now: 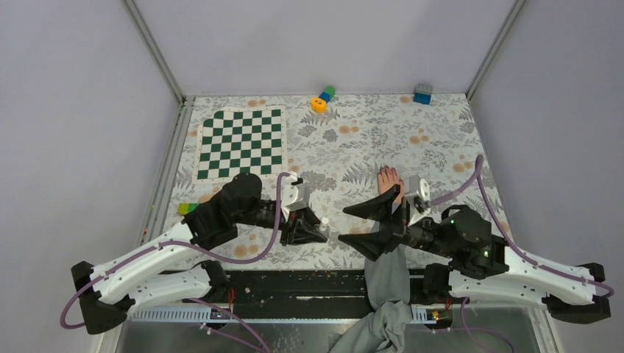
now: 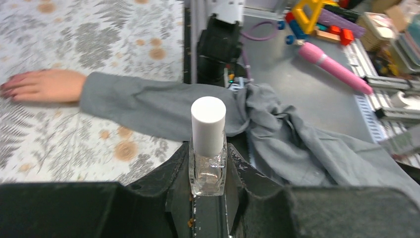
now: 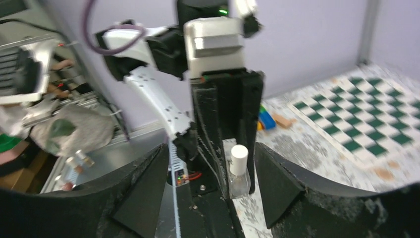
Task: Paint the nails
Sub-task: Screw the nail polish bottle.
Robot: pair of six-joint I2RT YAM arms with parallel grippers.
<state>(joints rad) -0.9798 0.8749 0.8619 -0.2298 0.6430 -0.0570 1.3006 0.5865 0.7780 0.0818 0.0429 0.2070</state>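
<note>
A bare hand (image 1: 388,181) in a grey sleeve (image 1: 386,276) lies flat on the flowered table, fingers pointing away from the arms. Its dark-reddish nails (image 2: 7,89) show at the far left of the left wrist view. My left gripper (image 1: 318,229) is shut on a small clear polish bottle (image 2: 208,124) with a white cap, holding it upright to the left of the hand. My right gripper (image 1: 344,224) stands open over the sleeve, its jaws facing the bottle (image 3: 238,170) and wide apart with nothing between them.
A green-and-white chessboard (image 1: 240,143) lies at the back left. Toy blocks (image 1: 322,98) and a blue block (image 1: 422,93) sit at the far edge, and a coloured block (image 1: 188,208) by the left arm. A pink tool (image 2: 337,69) lies on the metal bench.
</note>
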